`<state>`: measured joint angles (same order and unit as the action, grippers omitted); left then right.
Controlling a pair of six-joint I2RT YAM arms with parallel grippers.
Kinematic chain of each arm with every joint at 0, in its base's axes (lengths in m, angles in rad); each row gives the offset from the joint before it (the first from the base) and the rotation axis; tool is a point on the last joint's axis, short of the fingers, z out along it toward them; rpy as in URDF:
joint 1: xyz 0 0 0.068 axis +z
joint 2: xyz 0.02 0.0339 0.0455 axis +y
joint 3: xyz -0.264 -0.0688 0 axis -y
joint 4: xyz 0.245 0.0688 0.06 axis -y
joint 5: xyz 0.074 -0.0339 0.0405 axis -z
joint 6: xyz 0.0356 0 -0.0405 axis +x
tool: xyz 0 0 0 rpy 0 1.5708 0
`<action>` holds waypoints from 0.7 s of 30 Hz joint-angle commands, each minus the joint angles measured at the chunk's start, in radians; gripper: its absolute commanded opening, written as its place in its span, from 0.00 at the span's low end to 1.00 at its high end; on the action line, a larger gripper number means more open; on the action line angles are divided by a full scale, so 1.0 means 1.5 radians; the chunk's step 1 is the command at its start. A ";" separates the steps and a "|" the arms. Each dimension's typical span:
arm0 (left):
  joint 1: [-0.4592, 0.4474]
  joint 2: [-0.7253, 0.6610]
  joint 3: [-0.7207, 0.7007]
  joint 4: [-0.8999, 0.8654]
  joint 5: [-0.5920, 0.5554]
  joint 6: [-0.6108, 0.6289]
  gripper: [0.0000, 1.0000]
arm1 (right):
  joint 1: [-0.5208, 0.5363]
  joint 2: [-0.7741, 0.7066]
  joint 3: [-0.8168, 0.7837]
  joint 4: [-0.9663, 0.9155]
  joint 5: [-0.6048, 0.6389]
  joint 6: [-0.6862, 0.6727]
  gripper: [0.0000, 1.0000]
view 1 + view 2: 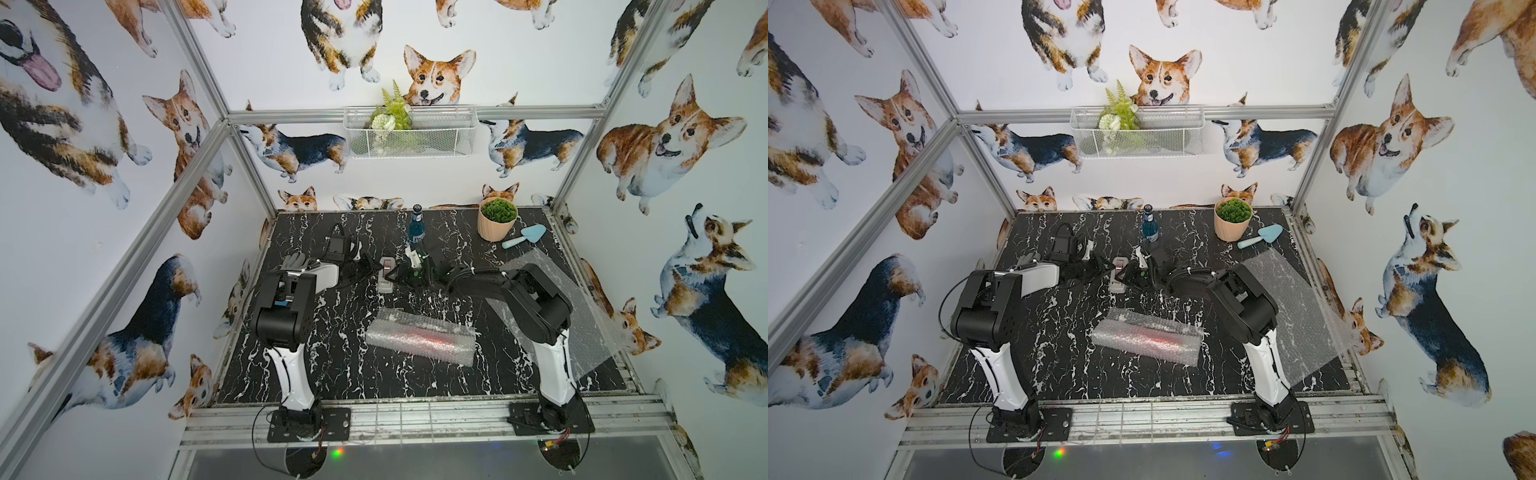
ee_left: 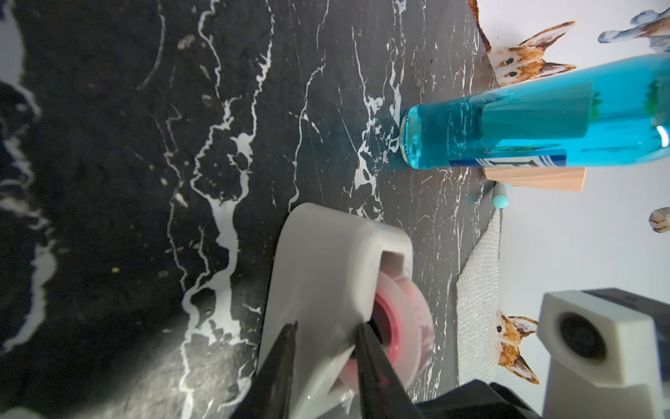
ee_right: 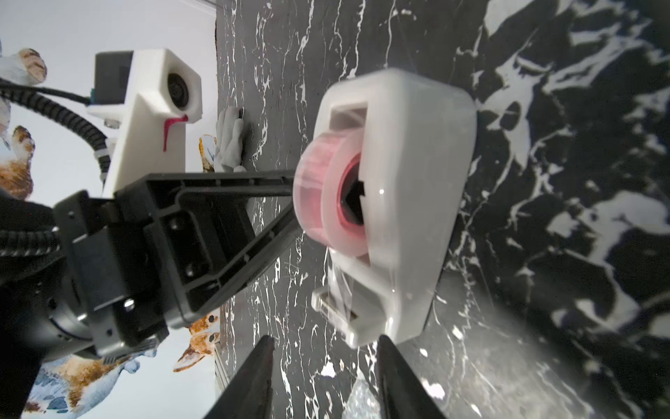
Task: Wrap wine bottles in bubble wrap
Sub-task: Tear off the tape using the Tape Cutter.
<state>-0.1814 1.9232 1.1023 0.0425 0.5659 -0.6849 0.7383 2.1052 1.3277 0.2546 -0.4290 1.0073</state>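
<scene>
Red bottle [image 1: 428,334] lies rolled inside wrap [image 1: 386,332], mid surface [image 1: 332,365]. Long axis left-right, slightly slanted; cap end I cannot tell.
Blue bottle [image 1: 415,230] upright at back, cap up, bare.
Spare sheet [image 1: 594,307] flat on right side.
Left pincer [image 2: 328,326] clamped on dispenser [image 3: 417,181]; I judge it steadies it.
Right pincer [image 3: 326,339] apart near cutter end, likely after tape [image 3: 319,196] to seal roll.

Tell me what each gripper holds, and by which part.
Left gripper clamps the tape dispenser by its side wall at the roll; right gripper holds nothing.
</scene>
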 commanded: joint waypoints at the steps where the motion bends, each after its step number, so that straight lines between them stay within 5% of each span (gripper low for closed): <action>1: 0.000 0.008 0.011 -0.009 0.007 0.007 0.32 | -0.005 0.029 0.021 0.053 -0.016 0.055 0.44; 21: 0.001 0.025 0.016 -0.017 0.009 0.018 0.32 | -0.017 0.096 0.025 0.189 -0.075 0.156 0.28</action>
<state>-0.1783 1.9476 1.1233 0.0475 0.5896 -0.6662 0.7132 2.2421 1.3689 0.4683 -0.5327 1.1656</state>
